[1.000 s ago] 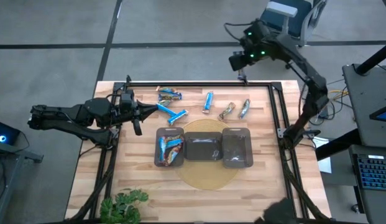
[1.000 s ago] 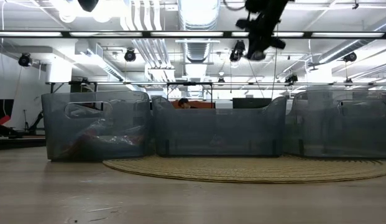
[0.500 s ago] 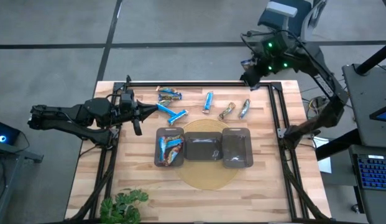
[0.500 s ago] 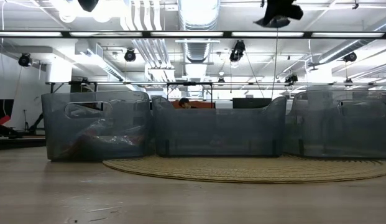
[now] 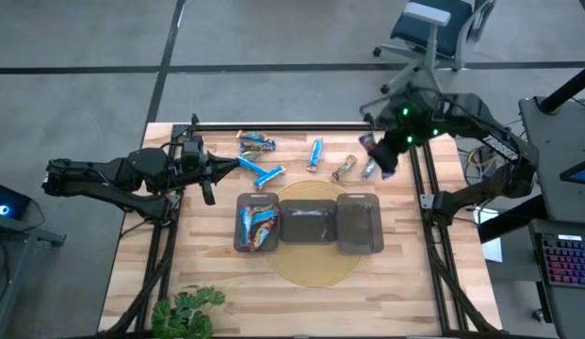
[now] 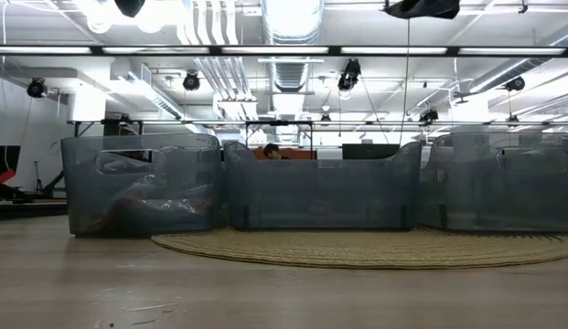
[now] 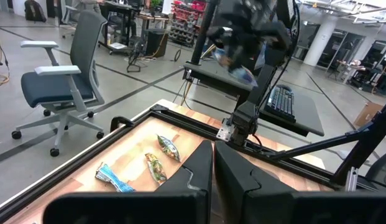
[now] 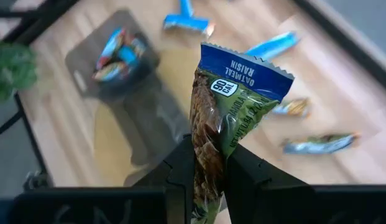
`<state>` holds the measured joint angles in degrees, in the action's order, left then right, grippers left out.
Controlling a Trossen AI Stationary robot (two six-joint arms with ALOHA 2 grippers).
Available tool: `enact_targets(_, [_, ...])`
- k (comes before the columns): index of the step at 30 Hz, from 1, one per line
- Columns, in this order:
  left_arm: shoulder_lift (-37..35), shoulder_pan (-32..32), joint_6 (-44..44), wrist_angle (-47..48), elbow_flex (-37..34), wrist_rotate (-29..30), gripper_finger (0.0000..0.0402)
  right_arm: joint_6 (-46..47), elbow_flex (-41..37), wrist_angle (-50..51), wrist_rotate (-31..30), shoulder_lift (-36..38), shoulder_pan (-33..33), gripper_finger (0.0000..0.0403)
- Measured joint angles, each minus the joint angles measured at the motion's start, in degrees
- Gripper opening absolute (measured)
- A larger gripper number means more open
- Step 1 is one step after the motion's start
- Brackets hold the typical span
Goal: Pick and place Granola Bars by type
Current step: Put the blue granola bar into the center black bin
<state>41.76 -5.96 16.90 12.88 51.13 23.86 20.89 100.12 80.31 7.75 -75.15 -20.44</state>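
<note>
My right gripper (image 5: 377,151) hangs above the table's far right part, shut on a green and blue granola bar (image 8: 233,106); the left wrist view shows this bar (image 7: 235,61) high above the table. Several blue bars (image 5: 264,174) and two brownish ones (image 5: 344,169) lie flat along the table's far side. Three dark trays stand in a row; the left tray (image 5: 241,209) holds several bars, and the middle tray (image 5: 308,209) and right tray (image 5: 359,202) stand beside it. My left gripper (image 5: 208,189) is shut at the table's left edge, holding nothing. My right gripper pinches the bar's lower part (image 8: 208,155) between its two fingers (image 8: 180,168). The fingers slant down from the far side, and the bar runs on past them, its blue sealed end (image 8: 248,65) farthest out. The bar is lifted clear of the table.
A round woven mat (image 5: 316,268) lies under the trays. A leafy plant (image 5: 184,311) sits at the near left corner. Black frame rails (image 5: 419,179) run along the table's sides. An office chair (image 5: 433,28) stands beyond the far edge.
My right gripper has swung from beyond the table's far edge toward the near edge, in over the far right part of the table, carrying the bar clear of the table. It has tipped further down as it came. It stays shut on the bar.
</note>
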Motion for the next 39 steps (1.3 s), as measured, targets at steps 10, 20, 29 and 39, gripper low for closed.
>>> enact_targets(10, [0.0,0.0,0.1,0.0,0.02,0.0,0.0,11.01,-11.8,-0.47,-0.11,0.11,11.69,0.0054])
enact_targets(20, [0.0,0.0,0.1,0.0,0.02,0.0,0.0,19.41,-24.27,-10.32,0.02,-0.38,18.67,0.0054])
enact_targets(29, [0.0,0.0,1.06,0.0,0.02,0.0,0.0,22.65,-32.61,-16.18,0.0,-0.4,19.42,0.0054])
enact_targets(39, [0.0,-0.01,1.08,0.0,0.02,0.0,0.0,22.3,-42.12,-25.9,0.0,-0.44,19.43,0.0054])
